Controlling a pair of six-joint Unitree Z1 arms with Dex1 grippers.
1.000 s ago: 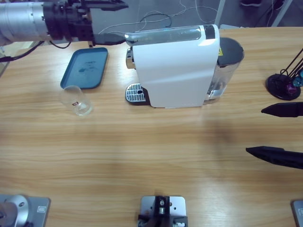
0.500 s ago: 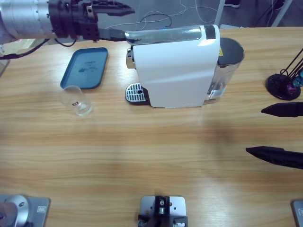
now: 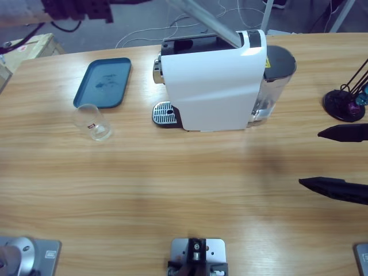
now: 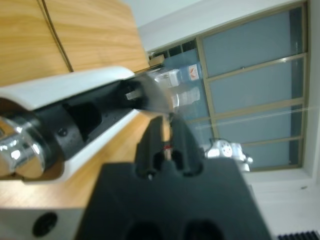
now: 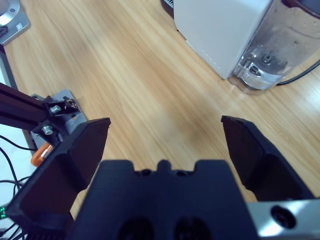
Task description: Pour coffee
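The white coffee machine point(image 3: 213, 80) stands at the table's middle back. Its silver lid lever point(image 3: 204, 17) is swung up, so the dark capsule slot point(image 3: 195, 45) shows. An empty clear glass point(image 3: 92, 122) stands to the machine's left, apart from the drip grate point(image 3: 163, 112). My left arm point(image 3: 77, 8) is blurred at the top left edge. In the left wrist view my left gripper point(image 4: 168, 122) is shut, its tips right under the end of the raised lever point(image 4: 150, 95). My right gripper point(image 3: 339, 161) hangs open at the right edge, holding nothing.
A blue tray point(image 3: 103, 82) lies behind the glass. The machine's water tank point(image 3: 276, 86) is on its right side. A black stand point(image 3: 344, 104) sits at the far right. Bare wood point(image 5: 150, 85) lies under the right gripper.
The left arm rose and pulled back toward the top left. The machine's lever swung from flat to raised, uncovering the slot. The right gripper and the glass stayed put.
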